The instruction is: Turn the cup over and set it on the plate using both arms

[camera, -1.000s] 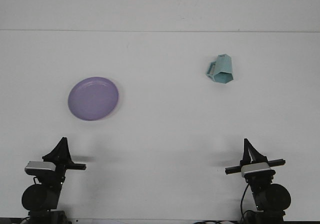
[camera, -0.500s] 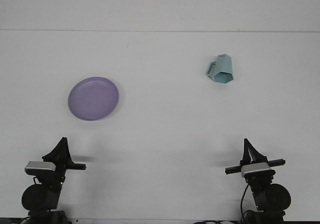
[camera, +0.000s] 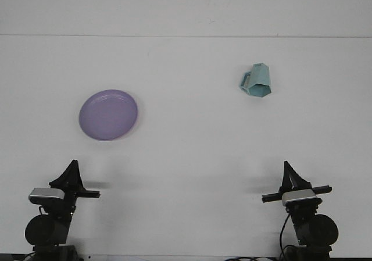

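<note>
Well ahead of your right gripper (camera: 289,174), whose opening I cannot tell, the tipped cup (camera: 257,81) could skid on its facets if you clip it.

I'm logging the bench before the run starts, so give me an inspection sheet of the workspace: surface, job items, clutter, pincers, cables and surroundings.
Surface: white table, bare apart from two items.
Job's things: purple plate on the left half, nothing on it; teal faceted cup far right, tipped over, apart from the plate.
Clutter: nothing seen.
Pincers: left pincer and right pincer at the near edge, holding nothing, far from both items; finger state not readable.
Cables: dark cables by the right arm's base at the bottom edge.
Surroundings: plain white wall behind the table.
</note>
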